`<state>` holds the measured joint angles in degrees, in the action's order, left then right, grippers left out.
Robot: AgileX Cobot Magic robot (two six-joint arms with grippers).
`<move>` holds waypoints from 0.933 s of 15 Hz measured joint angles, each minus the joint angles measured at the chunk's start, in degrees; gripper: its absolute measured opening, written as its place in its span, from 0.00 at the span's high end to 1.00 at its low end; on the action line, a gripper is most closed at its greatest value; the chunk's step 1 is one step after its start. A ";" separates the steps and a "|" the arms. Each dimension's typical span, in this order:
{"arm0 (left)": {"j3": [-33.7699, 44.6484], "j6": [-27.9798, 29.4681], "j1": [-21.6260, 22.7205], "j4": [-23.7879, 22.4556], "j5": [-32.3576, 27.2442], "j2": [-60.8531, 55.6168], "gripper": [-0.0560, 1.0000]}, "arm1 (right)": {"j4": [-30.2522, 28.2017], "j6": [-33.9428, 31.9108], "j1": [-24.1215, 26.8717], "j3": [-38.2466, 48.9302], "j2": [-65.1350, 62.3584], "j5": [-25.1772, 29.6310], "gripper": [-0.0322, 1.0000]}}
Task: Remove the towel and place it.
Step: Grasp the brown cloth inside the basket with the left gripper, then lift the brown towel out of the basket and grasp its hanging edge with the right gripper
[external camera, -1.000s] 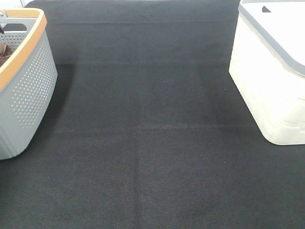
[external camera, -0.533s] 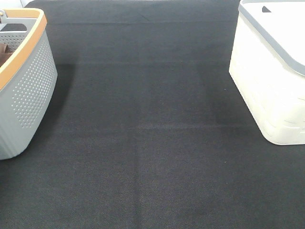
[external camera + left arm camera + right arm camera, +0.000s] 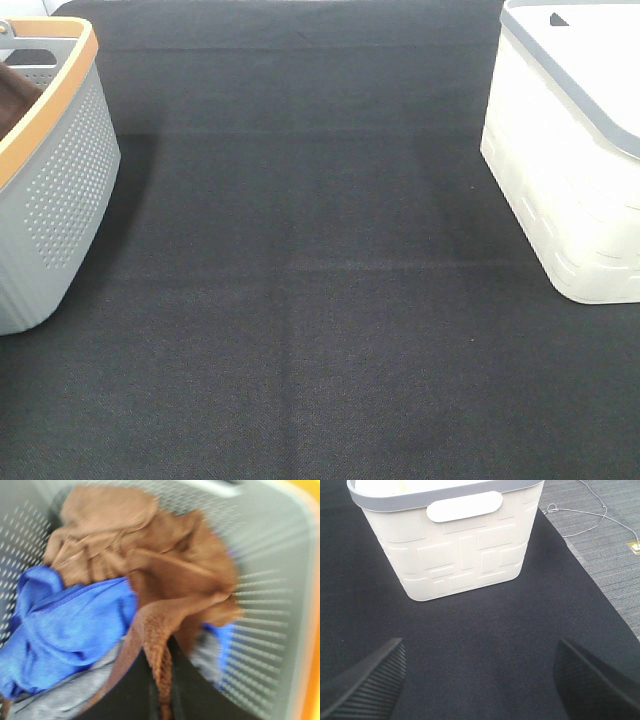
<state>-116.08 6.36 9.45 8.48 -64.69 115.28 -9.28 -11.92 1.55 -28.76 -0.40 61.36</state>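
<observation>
The reddish-brown towel (image 3: 150,575) lies crumpled in the grey perforated basket (image 3: 270,605) on top of a blue cloth (image 3: 65,625). A pulled-up fold of the towel runs down between the dark fingers (image 3: 187,697) of my left gripper (image 3: 160,705), which is shut on it. In the exterior high view only a brown edge of the towel (image 3: 15,95) shows inside the basket (image 3: 60,170) at the far left, and neither gripper shows. My right gripper (image 3: 480,690) is open and empty above the black mat.
A white basket with a grey rim (image 3: 570,160) stands at the right, also in the right wrist view (image 3: 455,540). A grey cloth (image 3: 65,697) lies under the blue one. Black mat (image 3: 300,280) covers the table; grey floor with a cable (image 3: 600,515) lies beyond its edge.
The brown towel shows higher and larger inside the grey basket than in the earlier frames. Nothing else has moved.
</observation>
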 joint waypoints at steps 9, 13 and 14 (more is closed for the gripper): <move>0.00 -5.27 -0.06 12.78 7.05 -16.10 0.95 | 0.00 0.00 0.00 0.00 0.00 0.00 0.23; 0.00 -6.36 -0.29 22.06 11.52 -21.14 0.95 | 0.80 0.00 0.00 0.00 0.00 0.00 0.23; 0.00 -7.28 -0.86 23.32 13.18 -22.12 0.95 | 1.72 0.00 0.00 0.00 0.00 0.00 0.23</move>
<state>-116.08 -0.92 8.59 31.80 -51.51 93.16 -7.56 -11.92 1.55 -28.76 -0.40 61.36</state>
